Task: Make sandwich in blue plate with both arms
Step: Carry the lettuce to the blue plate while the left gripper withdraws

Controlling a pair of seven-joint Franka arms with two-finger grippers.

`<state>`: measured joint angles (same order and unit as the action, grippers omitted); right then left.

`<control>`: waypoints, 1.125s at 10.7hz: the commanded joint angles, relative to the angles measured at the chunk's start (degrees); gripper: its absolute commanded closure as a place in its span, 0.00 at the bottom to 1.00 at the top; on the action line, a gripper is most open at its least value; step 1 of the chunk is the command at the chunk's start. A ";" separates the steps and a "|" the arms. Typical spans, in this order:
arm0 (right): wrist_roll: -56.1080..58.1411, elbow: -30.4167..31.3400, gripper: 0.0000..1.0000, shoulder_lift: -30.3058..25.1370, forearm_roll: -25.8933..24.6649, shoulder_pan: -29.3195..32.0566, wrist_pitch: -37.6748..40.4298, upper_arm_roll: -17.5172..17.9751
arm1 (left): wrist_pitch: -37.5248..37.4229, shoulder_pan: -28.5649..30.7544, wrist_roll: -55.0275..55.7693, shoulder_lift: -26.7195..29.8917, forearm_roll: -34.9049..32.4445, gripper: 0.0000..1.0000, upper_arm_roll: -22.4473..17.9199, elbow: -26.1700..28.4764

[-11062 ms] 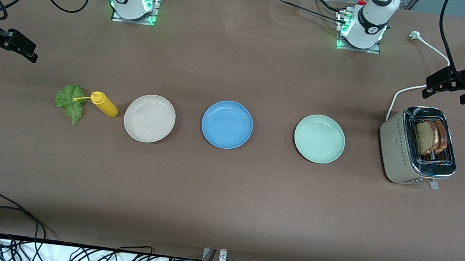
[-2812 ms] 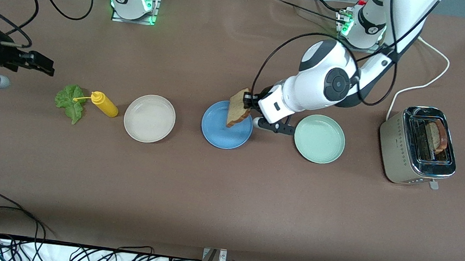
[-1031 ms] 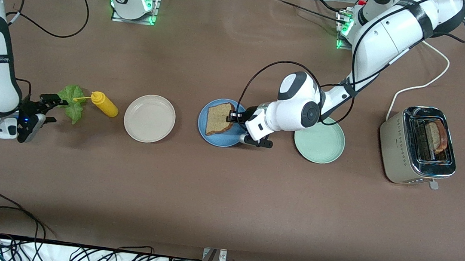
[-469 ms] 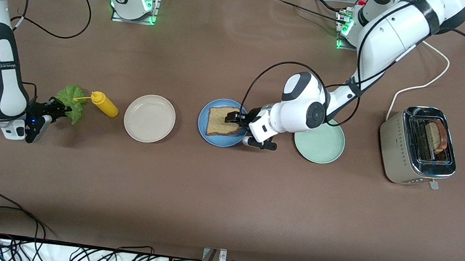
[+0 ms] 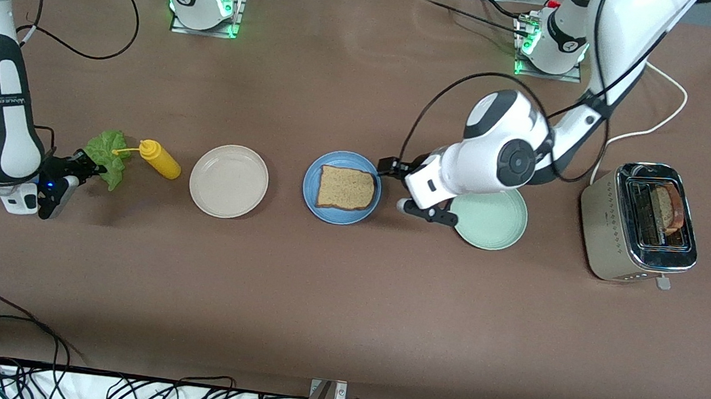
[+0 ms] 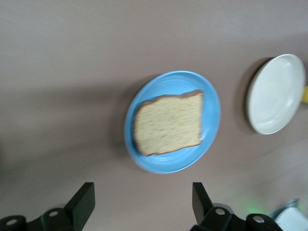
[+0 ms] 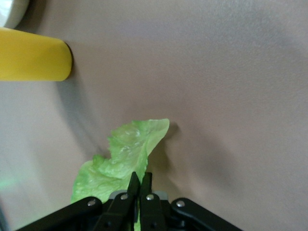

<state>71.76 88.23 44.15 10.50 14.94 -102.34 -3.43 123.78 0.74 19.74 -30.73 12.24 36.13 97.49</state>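
Toast slice flat on blue plate, mid-desk. Left gripper fingers apart, empty, above plate's edge. Right gripper pinched on lettuce near right arm's desk end. Next: carry lettuce onto toast.

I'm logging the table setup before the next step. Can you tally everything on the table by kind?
Plates: 3 (blue plate, beige-white plate, pale green plate)
Toast slices: 2 (one on the blue plate, one in the toaster)
Lettuce leaves: 1
Yellow squeeze bottles: 1
Toasters: 1
Total: 8
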 commanded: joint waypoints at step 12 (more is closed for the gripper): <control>-25.67 -20.82 1.00 -13.99 -4.43 -12.20 35.45 1.14 | -25.69 -0.04 -16.47 30.28 -14.18 0.00 -26.53 1.12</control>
<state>52.64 67.02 33.11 6.95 5.99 -69.94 -2.31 100.24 1.11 8.36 -4.94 -3.54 13.93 97.59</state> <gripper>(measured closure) 0.969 0.000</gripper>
